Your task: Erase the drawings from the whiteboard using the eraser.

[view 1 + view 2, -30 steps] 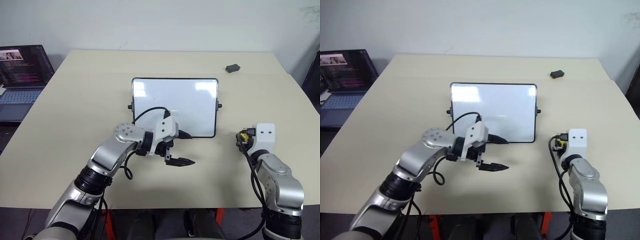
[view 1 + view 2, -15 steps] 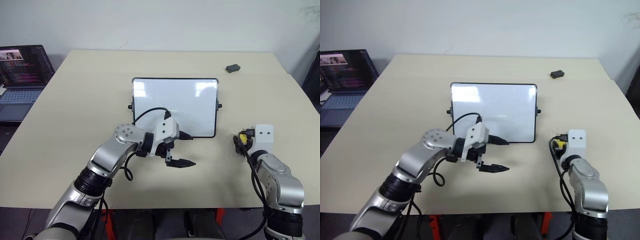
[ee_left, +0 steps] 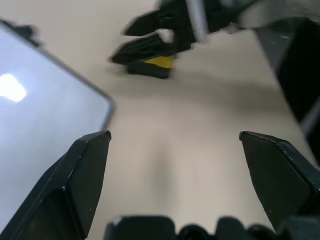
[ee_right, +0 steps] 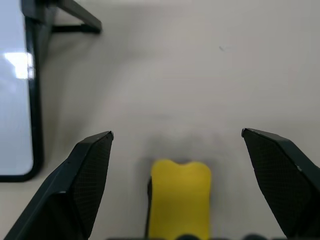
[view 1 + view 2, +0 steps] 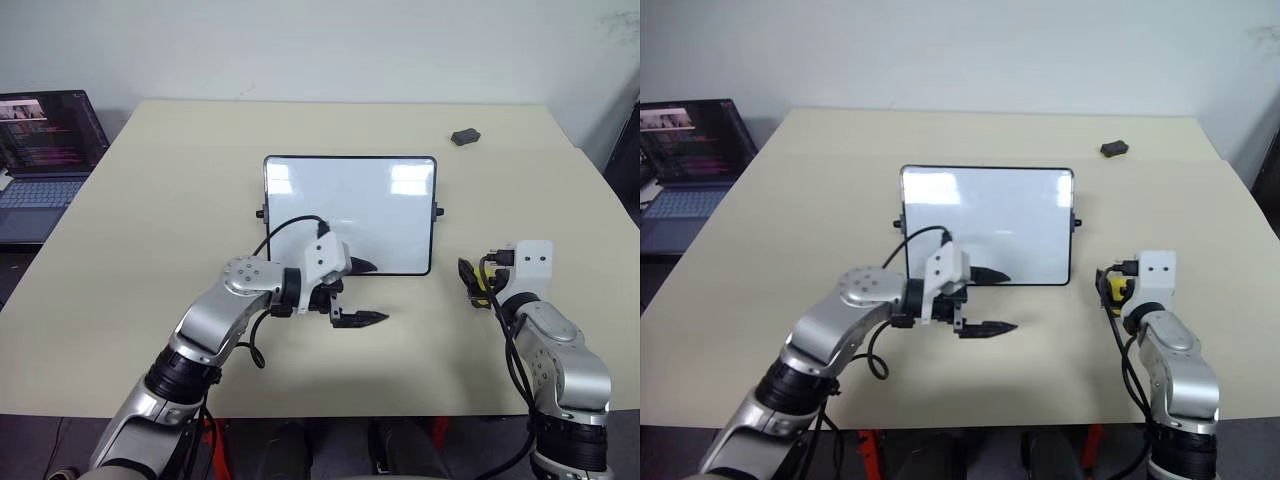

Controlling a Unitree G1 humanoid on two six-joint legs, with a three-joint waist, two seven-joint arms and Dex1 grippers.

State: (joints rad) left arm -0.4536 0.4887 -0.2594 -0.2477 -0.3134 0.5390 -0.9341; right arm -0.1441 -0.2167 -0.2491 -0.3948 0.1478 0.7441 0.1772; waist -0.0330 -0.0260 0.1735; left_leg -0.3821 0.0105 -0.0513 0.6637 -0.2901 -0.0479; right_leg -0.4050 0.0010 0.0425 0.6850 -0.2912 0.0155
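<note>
I see my right gripper [image 4: 177, 150] jaws have just spread wide, leaving the small bright yellow oblong eraser [image 4: 180, 197] loose right of the clean glossy black-framed whiteboard [image 5: 350, 213], my left gripper [image 5: 362, 293] also gaping, so erasing looks finished.

One whiteboard [image 5: 350, 212] stood on the surface [image 5: 150, 200], its face bare of marks. There was one yellow eraser [image 4: 180, 197], one small dark grey lump [image 5: 465, 136], one open laptop [image 5: 40, 160], and two grippers: left [image 5: 362, 292], right [image 5: 478, 282].
</note>
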